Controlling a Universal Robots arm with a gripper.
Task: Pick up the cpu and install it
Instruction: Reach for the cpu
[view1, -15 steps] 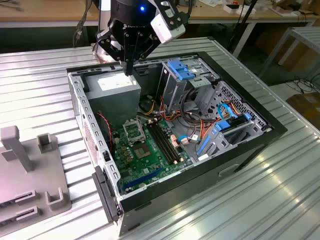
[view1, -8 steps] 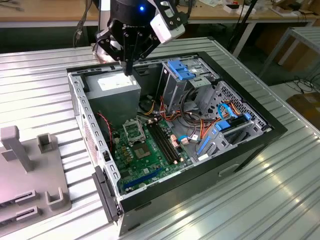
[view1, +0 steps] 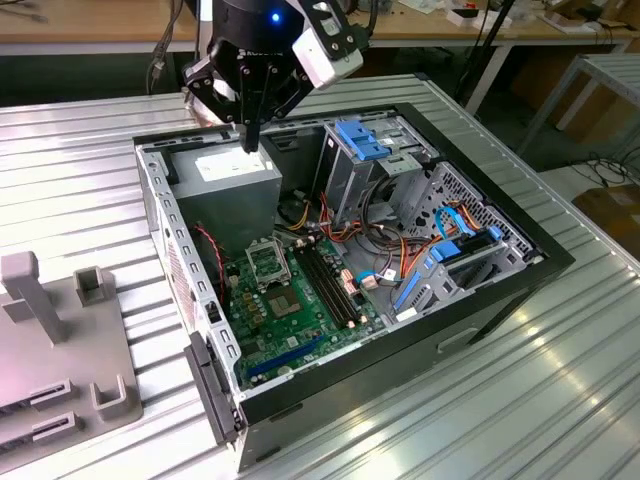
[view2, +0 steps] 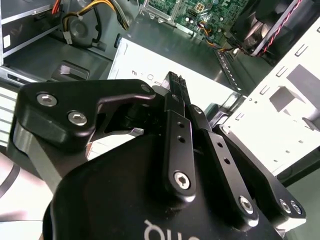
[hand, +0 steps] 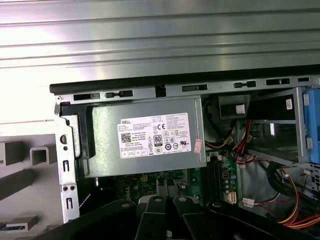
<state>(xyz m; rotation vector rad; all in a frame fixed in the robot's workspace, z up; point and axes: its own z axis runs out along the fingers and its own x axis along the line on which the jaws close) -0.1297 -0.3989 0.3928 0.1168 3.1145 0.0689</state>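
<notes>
My gripper (view1: 251, 143) hangs over the grey power supply (view1: 235, 175) at the back of the open computer case (view1: 400, 340). Its black fingers (view2: 174, 79) stand pressed together, shut, with nothing visible between them. The same power supply (hand: 145, 137), with its white label, lies straight below in the first wrist view. Further forward in the case, the green motherboard (view1: 290, 320) carries the square socket (view1: 268, 262) with a silver frame. The cpu is out of view.
The case lies on its side on a ribbed metal table (view1: 80, 160). Black memory slots (view1: 330, 285) run beside the socket. Cable bundles and blue drive brackets (view1: 360, 140) crowd the case on the exterior view's right. A grey plastic fixture (view1: 60, 350) stands at the exterior view's left.
</notes>
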